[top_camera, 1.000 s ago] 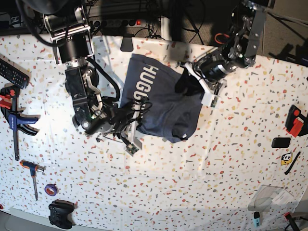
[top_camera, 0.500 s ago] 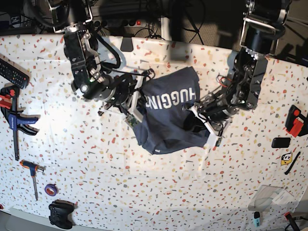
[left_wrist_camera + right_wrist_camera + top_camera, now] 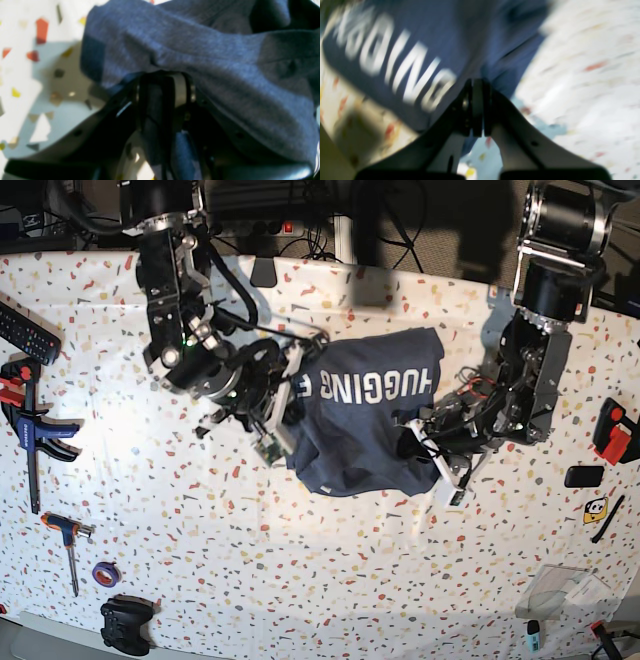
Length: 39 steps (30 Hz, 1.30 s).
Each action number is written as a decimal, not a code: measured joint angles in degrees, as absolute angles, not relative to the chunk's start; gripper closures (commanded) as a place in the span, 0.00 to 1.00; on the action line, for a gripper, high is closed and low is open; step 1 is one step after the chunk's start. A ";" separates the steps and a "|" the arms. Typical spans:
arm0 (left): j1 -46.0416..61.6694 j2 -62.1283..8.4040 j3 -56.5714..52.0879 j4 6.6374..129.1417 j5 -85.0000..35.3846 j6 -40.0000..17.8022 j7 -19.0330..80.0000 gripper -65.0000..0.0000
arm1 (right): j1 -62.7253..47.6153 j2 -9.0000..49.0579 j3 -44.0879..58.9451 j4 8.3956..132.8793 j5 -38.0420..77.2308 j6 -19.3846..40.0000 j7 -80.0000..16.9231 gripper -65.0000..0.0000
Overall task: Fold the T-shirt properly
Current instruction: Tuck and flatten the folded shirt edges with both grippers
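The dark navy-grey T-shirt [image 3: 365, 415] hangs bunched between both grippers above the table, with its white block lettering facing up and reading upside down. My right gripper [image 3: 288, 412], on the base view's left, is shut on the shirt's left edge. In the right wrist view the gripper [image 3: 476, 97] pinches fabric beside the lettering on the T-shirt [image 3: 395, 62]. My left gripper [image 3: 418, 435], on the base view's right, is partly open at the lower right edge. In the left wrist view the gripper [image 3: 162, 83] is partly open, with the T-shirt [image 3: 200, 50] draped over it.
The speckled white table [image 3: 330, 570] carries a remote [image 3: 22, 330], a blue clamp [image 3: 32, 425], a screwdriver [image 3: 70, 545], a tape roll [image 3: 105, 573] and a game controller [image 3: 125, 625] on the left. On the right lie a red-black tool [image 3: 612, 430] and a clear plastic bag [image 3: 570, 590].
The shirt has swung round so its lettering runs across instead of up and down. The right gripper has risen and moved right; the left gripper has come down and towards the front.
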State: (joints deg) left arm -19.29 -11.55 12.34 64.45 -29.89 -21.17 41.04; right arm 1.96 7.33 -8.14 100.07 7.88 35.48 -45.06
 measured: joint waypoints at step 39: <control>-2.52 -13.32 11.29 80.75 -30.06 -21.21 40.47 0.76 | 22.13 4.75 -10.87 62.02 0.12 28.34 -33.26 1.00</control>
State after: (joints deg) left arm -2.52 -13.32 11.29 80.75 -30.06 -21.21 40.47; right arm 22.13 4.75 -10.87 62.02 0.12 28.34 -33.26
